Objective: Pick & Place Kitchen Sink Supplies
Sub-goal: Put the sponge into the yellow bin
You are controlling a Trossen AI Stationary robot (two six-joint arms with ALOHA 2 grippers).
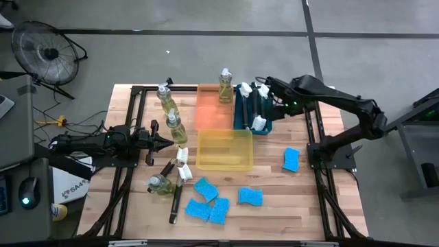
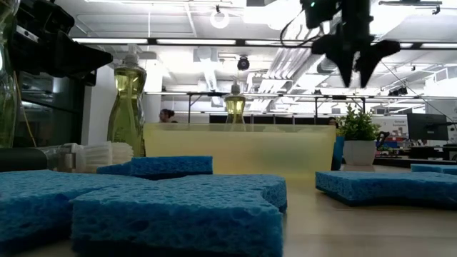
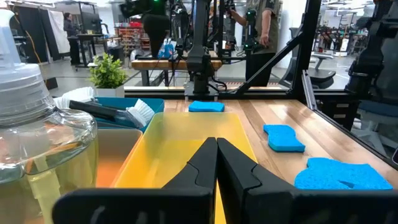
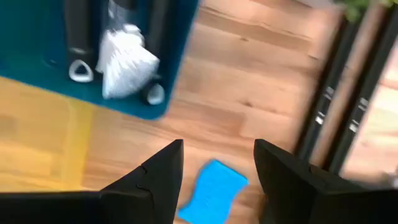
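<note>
While my right gripper (image 4: 217, 165) hangs above the bench (image 1: 288, 199) beside the teal tray (image 1: 241, 110), its fingers stand wide apart and hold nothing, and straight below them in the right wrist view lies a lone blue sponge (image 4: 210, 191) on bare wood. I judge the step in hand to be the move from that tray, where black-handled brushes (image 1: 255, 110) with white heads already lie, toward this sponge (image 1: 291, 159), which sits well apart from the others, to the right of the yellow tray (image 1: 225, 149). My left gripper (image 3: 216, 163) waits near the left edge, its fingers pressed together and empty, pointed across the yellow tray. One soap bottle (image 1: 225, 85) stands in the orange tray (image 1: 209, 106); two more bottles (image 1: 171, 113) stand on the bench just ahead of the left gripper, and another (image 1: 159, 184) stands near two brushes (image 1: 178, 185). Four further sponges (image 1: 211, 202) lie clustered near the front of the bench, in front of the yellow tray, which looks empty. Next I would bring the right gripper down squarely over the lone sponge, keeping the fingers wide enough to span it, then close and carry it to the yellow tray, which I take to be its home.
</note>
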